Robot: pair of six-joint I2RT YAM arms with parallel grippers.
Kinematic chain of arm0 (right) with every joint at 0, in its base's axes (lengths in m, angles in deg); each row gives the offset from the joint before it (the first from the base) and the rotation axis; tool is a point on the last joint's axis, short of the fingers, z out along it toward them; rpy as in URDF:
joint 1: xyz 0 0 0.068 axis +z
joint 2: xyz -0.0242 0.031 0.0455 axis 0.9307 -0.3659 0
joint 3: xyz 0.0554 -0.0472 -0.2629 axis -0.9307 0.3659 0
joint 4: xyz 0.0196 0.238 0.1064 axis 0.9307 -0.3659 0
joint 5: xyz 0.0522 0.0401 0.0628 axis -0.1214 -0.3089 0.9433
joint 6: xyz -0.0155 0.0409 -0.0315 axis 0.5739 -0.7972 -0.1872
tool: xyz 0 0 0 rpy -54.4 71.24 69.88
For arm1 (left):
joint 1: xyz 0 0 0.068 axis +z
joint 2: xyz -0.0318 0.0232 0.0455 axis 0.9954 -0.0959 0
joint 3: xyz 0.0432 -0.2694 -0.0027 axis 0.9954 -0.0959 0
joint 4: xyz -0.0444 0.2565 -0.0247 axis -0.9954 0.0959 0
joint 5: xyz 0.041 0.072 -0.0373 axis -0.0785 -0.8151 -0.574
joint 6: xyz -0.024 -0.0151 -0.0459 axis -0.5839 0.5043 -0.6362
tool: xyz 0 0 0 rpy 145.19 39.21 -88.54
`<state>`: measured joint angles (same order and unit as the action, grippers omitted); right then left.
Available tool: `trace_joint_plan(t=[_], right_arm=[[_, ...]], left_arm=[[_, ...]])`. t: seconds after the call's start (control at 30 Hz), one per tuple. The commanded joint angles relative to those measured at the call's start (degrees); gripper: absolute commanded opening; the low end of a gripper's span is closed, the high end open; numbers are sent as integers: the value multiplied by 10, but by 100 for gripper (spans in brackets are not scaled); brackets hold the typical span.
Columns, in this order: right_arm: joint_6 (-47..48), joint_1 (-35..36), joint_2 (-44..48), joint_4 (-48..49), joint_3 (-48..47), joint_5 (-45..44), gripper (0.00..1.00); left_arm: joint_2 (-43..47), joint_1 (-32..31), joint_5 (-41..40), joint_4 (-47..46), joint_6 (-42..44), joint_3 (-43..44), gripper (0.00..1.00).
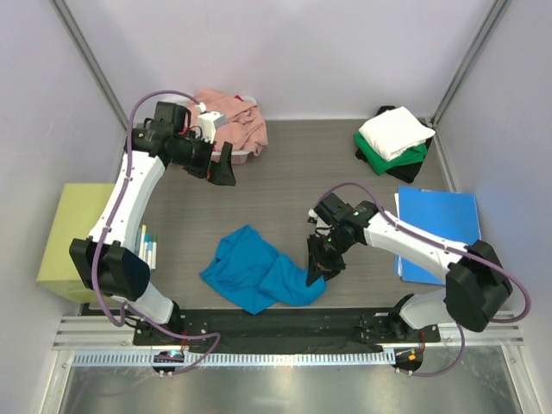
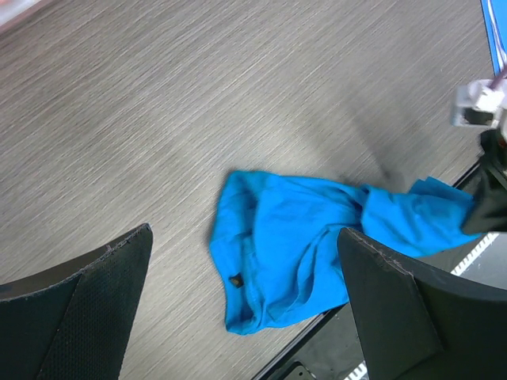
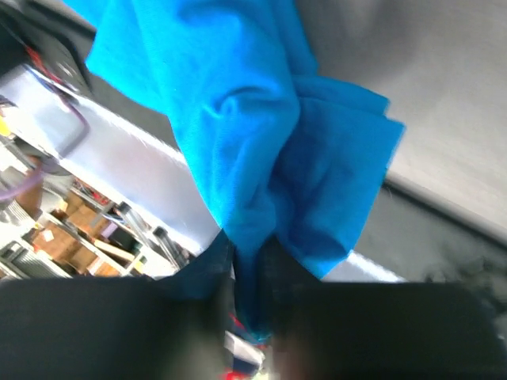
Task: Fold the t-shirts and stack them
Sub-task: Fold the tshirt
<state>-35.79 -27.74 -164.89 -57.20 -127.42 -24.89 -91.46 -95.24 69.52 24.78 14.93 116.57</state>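
At the near edge of the table (image 1: pixel 293 177), teal-blue t-shirt (image 1: pixel 254 274), right end inside the clamped right hand (image 1: pixel 314 274).

Left arm (image 1: pixel 128 188): white rounded link shells, joined by black cylindrical joint housings.
Right arm (image 1: pixel 412 244): the same white shells, with a bulky black elbow housing and a black base.
Cables (image 1: pixel 159 95): one lilac cable per arm, running in loose loops beside the links from the base end to the wrist end.
Left gripper (image 1: pixel 217 170): matte black; wedge-shaped jaws with finely textured inner faces and pale scuffed edges.
Right gripper (image 1: pixel 315 274): black jaws below a black wrist block.
Indicator light (image 1: pixel 355 210): small green dot on the right arm's wrist housing.
Mounting plate (image 1: pixel 285 330): a black strip along the table's near edge, carrying both bases.
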Motion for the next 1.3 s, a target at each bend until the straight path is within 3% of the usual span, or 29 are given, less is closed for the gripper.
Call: trace_joint_plan(t=[0.0, 0.03, 0.13, 0.23, 0.37, 0.57, 0.67, 0.93, 1.27], right_arm=[[39, 4, 44, -152, -20, -27, 49], [46, 4, 39, -168, -32, -39, 73], [63, 6, 8, -212, -111, -84, 99], [62, 7, -32, -207, -201, -119, 100], [40, 7, -78, -91, -245, -93, 100], [1, 24, -191, 104, -237, 48, 100], [5, 42, -269, 141, -277, 94, 100], [18, 70, -402, 148, -407, 150, 100], [10, 72, -471, 189, -421, 137, 100]], left_arm=[[24, 2, 4, -7, 1, 22, 100], [22, 2, 5, -6, 0, 21, 100], [22, 2, 4, -2, 2, 24, 100], [30, 2, -4, -2, 5, 21, 100], [35, 2, -7, 1, 10, 18, 100], [51, 4, -26, -5, 12, 9, 100], [67, 20, -30, -28, 2, -3, 100], [65, 49, -17, -19, 1, -11, 100], [66, 49, -15, -13, 12, -19, 100]])
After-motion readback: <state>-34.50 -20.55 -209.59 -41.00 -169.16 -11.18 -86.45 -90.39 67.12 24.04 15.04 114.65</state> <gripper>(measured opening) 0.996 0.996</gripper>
